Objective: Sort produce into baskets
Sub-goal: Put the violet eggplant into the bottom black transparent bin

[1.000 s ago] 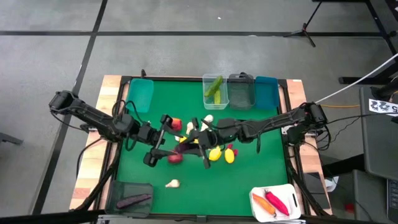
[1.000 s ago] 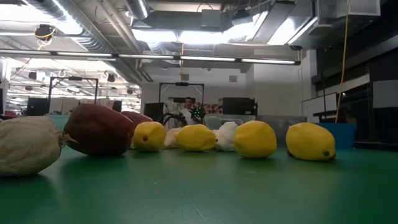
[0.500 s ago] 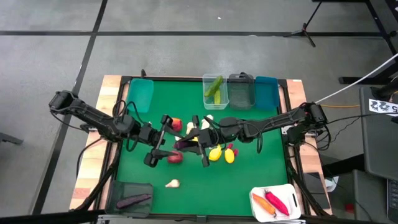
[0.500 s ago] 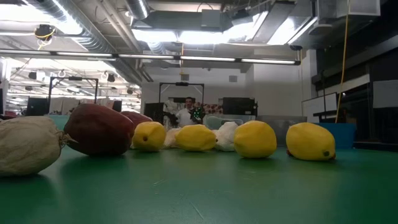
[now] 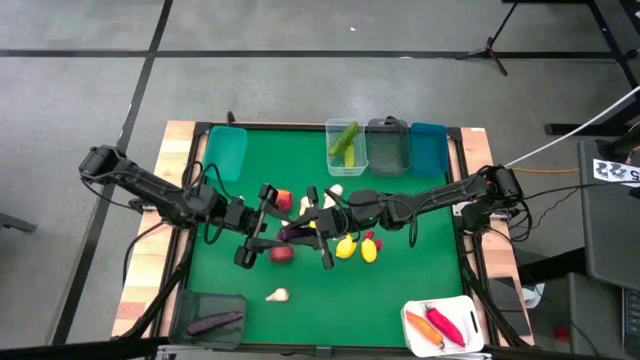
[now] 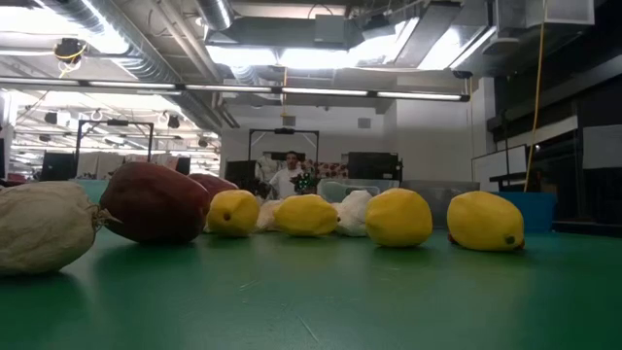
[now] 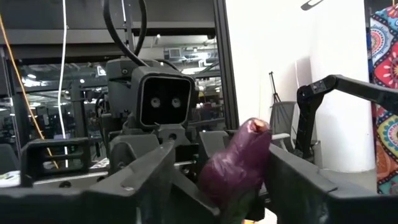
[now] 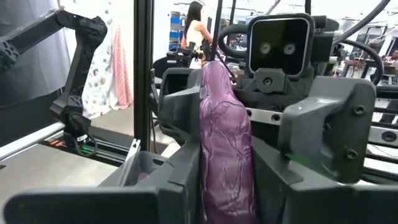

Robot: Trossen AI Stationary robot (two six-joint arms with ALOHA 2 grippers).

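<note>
The eggplant (image 8: 225,140) has a glossy purple skin with fine wrinkles and looks like moulded plastic or rubber. The right gripper (image 8: 225,186) and the left gripper (image 7: 211,186) have matt dark plastic fingers, smooth and dull, with small screw heads on the right one. The table (image 5: 400,280) wears a matt green cloth-like cover over a pale wooden edge. The lemons (image 6: 398,217) look like smooth, slightly shiny plastic. The garlic bulb (image 6: 44,227) has a rough, dull, ribbed surface. The clear basket (image 5: 346,146) is see-through glossy plastic; the white basket (image 5: 470,322) is opaque plastic.
</note>
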